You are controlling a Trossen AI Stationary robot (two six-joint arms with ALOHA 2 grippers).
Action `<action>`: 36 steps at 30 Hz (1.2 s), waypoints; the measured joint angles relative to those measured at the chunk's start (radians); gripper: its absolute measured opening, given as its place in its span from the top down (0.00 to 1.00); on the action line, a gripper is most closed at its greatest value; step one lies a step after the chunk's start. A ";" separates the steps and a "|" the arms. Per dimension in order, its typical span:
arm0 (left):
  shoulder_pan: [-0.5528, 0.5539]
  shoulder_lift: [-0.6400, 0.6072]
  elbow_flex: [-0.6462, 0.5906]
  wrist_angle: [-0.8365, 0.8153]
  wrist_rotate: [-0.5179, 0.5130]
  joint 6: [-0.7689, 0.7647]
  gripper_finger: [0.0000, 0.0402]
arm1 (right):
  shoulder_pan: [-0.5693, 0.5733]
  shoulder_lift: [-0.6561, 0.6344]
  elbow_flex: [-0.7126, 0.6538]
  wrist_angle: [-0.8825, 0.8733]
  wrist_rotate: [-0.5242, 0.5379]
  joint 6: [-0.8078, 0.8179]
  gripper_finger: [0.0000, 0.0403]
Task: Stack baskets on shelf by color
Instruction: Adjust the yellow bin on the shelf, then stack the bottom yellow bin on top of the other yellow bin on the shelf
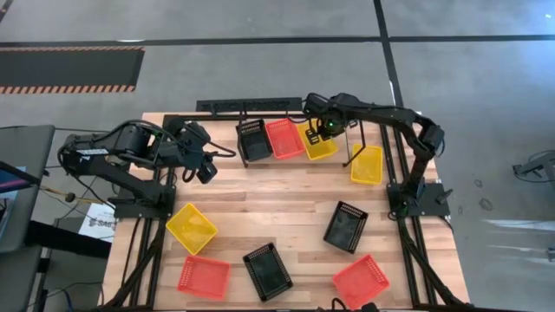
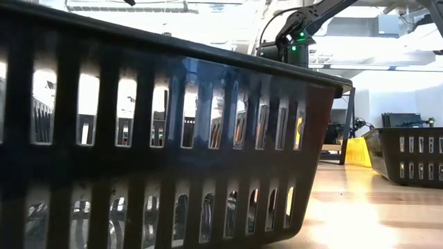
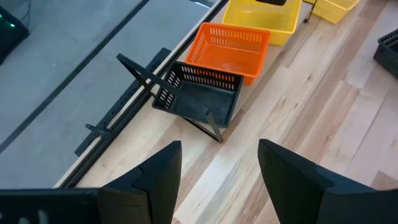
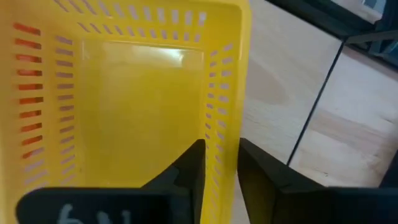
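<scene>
**Right gripper at yellow basket on shelf; left arm idle**

High view: On the shelf (image 1: 260, 107) at the table's far edge sit a black basket (image 1: 254, 141), a red basket (image 1: 284, 138) and a yellow basket (image 1: 317, 143), side by side. The right gripper (image 1: 327, 130) is above the yellow one. A second yellow basket (image 1: 367, 165) lies just beside the shelf's end. The left gripper (image 1: 206, 169) hangs over bare table (image 1: 286, 195), near the black basket. Five more baskets are scattered on the near half.

Low view: A black basket wall (image 2: 159, 145) fills most of the picture.

Left wrist view: The left fingers (image 3: 158, 180) stand apart, holding nothing.

Right wrist view: The right fingers (image 4: 189, 171) straddle the yellow basket's wall, a narrow gap between them; grip or release cannot be told.
</scene>
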 joint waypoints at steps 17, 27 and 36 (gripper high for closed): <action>0.000 0.000 0.000 0.000 -0.001 0.012 0.50 | 0.036 -0.020 0.240 -0.092 0.040 -0.104 0.65; 0.000 0.000 0.000 0.000 -0.011 0.007 0.50 | 0.122 -0.020 0.588 -0.465 0.040 -0.154 0.66; 0.000 0.000 0.000 -0.001 -0.041 0.018 0.50 | 0.285 -0.143 0.659 -0.505 -0.007 -0.053 0.67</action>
